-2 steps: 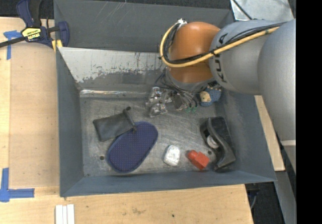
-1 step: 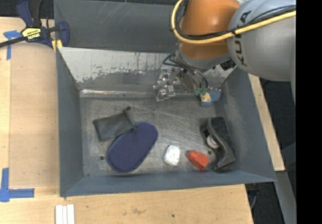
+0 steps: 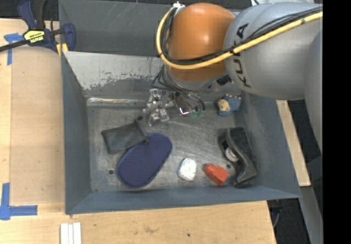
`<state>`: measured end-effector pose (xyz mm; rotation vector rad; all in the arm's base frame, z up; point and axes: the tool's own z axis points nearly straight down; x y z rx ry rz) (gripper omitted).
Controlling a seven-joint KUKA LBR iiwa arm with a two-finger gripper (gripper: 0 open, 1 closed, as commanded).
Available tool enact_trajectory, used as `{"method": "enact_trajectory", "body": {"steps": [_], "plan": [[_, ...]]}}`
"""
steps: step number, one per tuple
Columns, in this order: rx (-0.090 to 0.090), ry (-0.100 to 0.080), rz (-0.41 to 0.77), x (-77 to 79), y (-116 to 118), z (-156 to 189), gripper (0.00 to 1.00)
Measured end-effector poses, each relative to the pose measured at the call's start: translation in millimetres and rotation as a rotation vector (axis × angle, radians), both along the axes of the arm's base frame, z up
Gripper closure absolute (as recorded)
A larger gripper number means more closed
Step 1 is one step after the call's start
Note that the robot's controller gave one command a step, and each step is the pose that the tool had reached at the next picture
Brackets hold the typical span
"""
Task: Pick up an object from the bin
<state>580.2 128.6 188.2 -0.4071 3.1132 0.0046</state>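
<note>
My gripper (image 3: 156, 109) hangs under the orange wrist cover, in the back middle of the bin. Its lower end is just above and right of the top corner of a dark grey flat pouch (image 3: 123, 137); whether they touch I cannot tell. A dark blue oval pad (image 3: 143, 159) lies in front of the pouch and overlaps its right edge. The small green and pink parts at the right of the gripper are its own fittings.
A small white lump (image 3: 187, 169) and a red-orange piece (image 3: 215, 174) lie near the front wall. A black curved tool (image 3: 239, 156) lies along the right side. A little blue and tan figure (image 3: 226, 105) sits at the back right.
</note>
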Motion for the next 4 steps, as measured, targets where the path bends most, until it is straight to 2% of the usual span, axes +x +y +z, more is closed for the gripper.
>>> {"method": "enact_trajectory", "body": {"steps": [1,2,3,4], "plan": [[-0.002,-0.007,0.017,2.0,-8.4,34.4,1.00],[-0.003,0.005,-0.038,11.7,1.7,-73.8,1.00],[-0.002,-0.003,-0.038,13.8,1.9,-68.5,0.00],[0.003,-0.017,0.116,16.5,1.7,-105.6,0.00]]}}
